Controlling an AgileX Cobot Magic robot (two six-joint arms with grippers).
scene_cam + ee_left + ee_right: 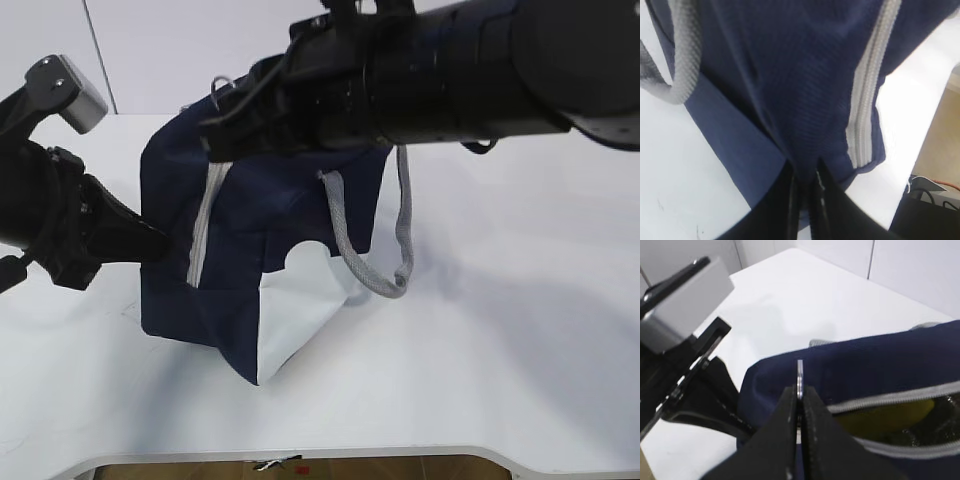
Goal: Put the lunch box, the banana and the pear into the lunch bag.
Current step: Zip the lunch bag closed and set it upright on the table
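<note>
Standing on the white bench (520, 330), the one lunch bag (260, 250) holds one banana (885, 417), glimpsed through its partly open zipper. The left claw (805, 185) pinches the bag's navy side fabric; the right claw (799, 405) pinches the metal zipper pull (800, 377).

A glossy white rounded-edge worktop (520, 330) stands before pale white panelled walls (150, 50); brown wooden floor (300, 468) shows beneath its front edge.
</note>
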